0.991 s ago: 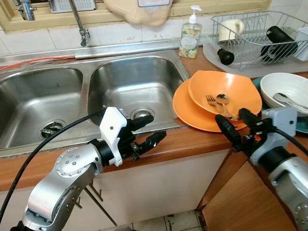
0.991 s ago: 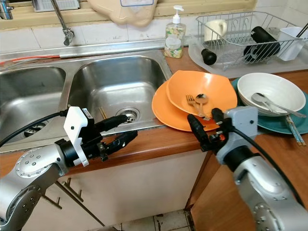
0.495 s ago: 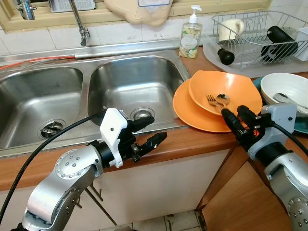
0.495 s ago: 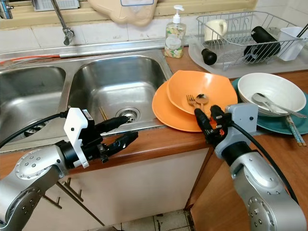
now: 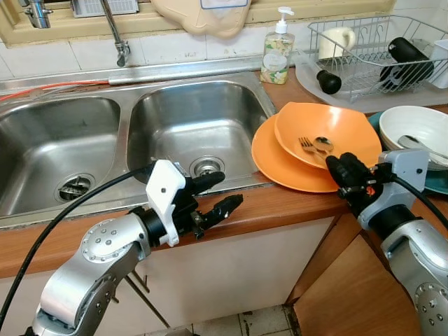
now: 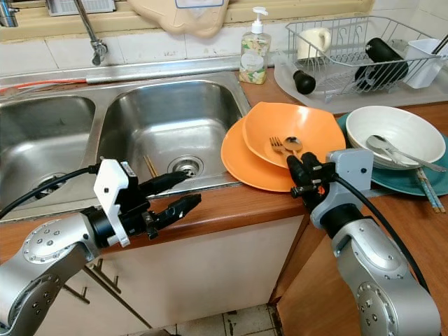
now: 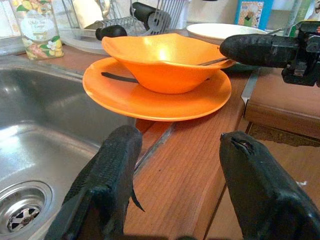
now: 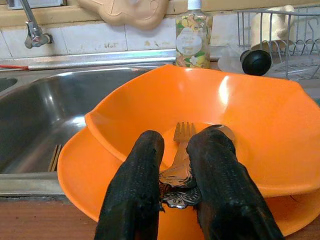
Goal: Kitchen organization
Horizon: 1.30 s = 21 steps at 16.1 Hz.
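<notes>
An orange bowl [image 5: 346, 129] sits on an orange plate [image 5: 276, 164] on the wooden counter right of the sink. A fork [image 5: 306, 145] and a spoon [image 5: 323, 144] lie in the bowl, handles over its near rim. My right gripper [image 5: 343, 171] reaches over that rim. In the right wrist view its fingers [image 8: 137, 190] are shut on the two handles, with the fork [image 8: 183, 132] pointing away. My left gripper [image 5: 217, 194] hovers open and holding nothing over the counter's front edge by the right sink basin [image 5: 196, 126]. The left wrist view shows its gripper [image 7: 177, 145] facing the orange plate [image 7: 150, 97].
A white bowl [image 5: 413, 126] with cutlery sits on a teal plate at the far right. Behind it stands a wire dish rack [image 5: 364, 49] with a mug and black items. A soap bottle [image 5: 277, 52] stands by the sink's corner. The faucet [image 5: 115, 31] hangs over the double sink.
My right gripper has moved forward over the bowl's near rim and its fingers have closed from wide open onto the cutlery handles. The left arm has barely shifted.
</notes>
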Tool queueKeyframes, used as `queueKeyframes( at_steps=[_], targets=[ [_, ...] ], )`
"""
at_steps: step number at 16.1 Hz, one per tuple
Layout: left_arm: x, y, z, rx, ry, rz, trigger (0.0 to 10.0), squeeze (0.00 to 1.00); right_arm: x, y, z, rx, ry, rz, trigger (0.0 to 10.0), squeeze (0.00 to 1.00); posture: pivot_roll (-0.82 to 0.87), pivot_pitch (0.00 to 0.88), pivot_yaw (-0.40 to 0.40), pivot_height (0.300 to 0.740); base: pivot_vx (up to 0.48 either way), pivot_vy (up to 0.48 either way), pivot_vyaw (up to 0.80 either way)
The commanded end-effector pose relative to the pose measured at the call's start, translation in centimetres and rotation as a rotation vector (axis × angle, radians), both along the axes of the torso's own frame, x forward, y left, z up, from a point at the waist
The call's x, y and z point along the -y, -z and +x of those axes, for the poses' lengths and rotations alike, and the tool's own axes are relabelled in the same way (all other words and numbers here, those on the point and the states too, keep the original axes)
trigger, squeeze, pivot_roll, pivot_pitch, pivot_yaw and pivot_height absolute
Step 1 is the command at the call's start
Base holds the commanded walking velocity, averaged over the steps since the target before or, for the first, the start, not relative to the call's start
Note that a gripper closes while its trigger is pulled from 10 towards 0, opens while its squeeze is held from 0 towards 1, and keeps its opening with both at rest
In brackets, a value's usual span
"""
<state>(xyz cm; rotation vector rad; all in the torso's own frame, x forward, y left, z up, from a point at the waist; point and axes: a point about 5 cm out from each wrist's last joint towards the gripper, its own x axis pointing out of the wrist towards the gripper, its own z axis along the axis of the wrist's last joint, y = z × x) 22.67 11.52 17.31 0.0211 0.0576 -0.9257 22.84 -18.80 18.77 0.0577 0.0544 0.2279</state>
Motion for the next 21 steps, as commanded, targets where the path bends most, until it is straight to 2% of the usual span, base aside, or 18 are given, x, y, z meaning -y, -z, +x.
queueKeyframes(
  at_steps=[1, 4, 10, 15, 19, 20, 21],
  targets=[
    [0.3, -0.4, -0.1, 0.016, 0.015, 0.008, 10.0, 0.00, -0.2, -0.5, 0.3, 0.026, -0.009, -0.005, 0.0, 0.00, -0.15, 0.000, 0.057, 0.740, 0.000, 0.000, 0.00],
    [0.2, -0.4, -0.1, 0.016, 0.017, 0.007, 10.0, 0.00, -0.3, -1.3, 0.2, 0.056, -0.039, 0.007, 0.0, 0.00, -0.15, 0.000, 0.060, 0.740, 0.000, 0.000, 0.00],
    [0.2, -0.5, 0.1, 0.021, 0.027, 0.010, 10.0, 0.00, 0.6, -3.7, 0.0, 0.146, -0.100, 0.184, 0.0, 0.00, -0.15, 0.000, 0.068, 0.740, 0.000, 0.000, 0.00],
    [0.3, -0.5, 0.1, 0.019, 0.033, 0.013, 10.0, 0.00, 0.6, -3.4, 0.0, 0.116, -0.093, 0.165, 0.0, 0.00, -0.15, 0.000, 0.071, 0.740, 0.000, 0.000, 0.00],
    [0.4, -0.4, 0.1, 0.018, 0.045, 0.018, 10.0, 0.00, 0.5, -2.7, 0.1, 0.076, -0.084, 0.109, 0.0, 0.00, -0.15, 0.000, 0.072, 0.740, 0.000, 0.000, 0.00],
    [0.5, -0.4, 0.0, 0.018, 0.049, 0.016, 10.0, 0.00, 0.5, -2.6, 0.3, 0.070, -0.060, 0.088, 10.0, 0.00, -0.15, 0.000, 0.070, 0.740, 0.000, 0.000, 0.00],
    [0.5, -0.4, 0.0, 0.017, 0.052, 0.015, 10.0, 0.00, 0.5, -2.5, 0.4, 0.068, -0.048, 0.081, 10.0, 0.00, -0.15, 0.000, 0.069, 0.740, 0.000, 0.000, 0.00]
  ],
)
